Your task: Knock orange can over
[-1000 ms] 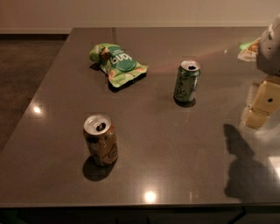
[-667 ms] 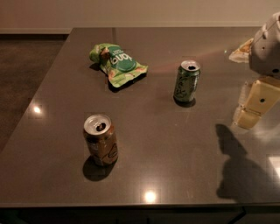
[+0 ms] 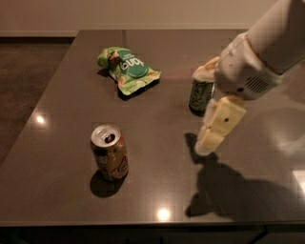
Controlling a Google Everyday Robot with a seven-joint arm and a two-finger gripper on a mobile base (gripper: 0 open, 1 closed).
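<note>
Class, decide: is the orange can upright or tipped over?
Upright: the orange can stands on its base, silver top facing up. The gripper hangs to its right, apart from it.

This looks like an office break area or kitchenette, though the narrow view leaves that unsure. A dark, polished counter (image 3: 57, 143) mirrors small ceiling lights. A plain pale wall (image 3: 143, 14) runs at 12 o'clock, with dull brown flooring (image 3: 24, 71) at 9 o'clock. Snack fare sits out: a green snack bag (image 3: 127, 69) at 11 o'clock, an orange can (image 3: 109, 152) at 7, a green can (image 3: 199, 95) toward 2. The robot's gripper (image 3: 214, 107) hangs above the counter at 3 o'clock.
</note>
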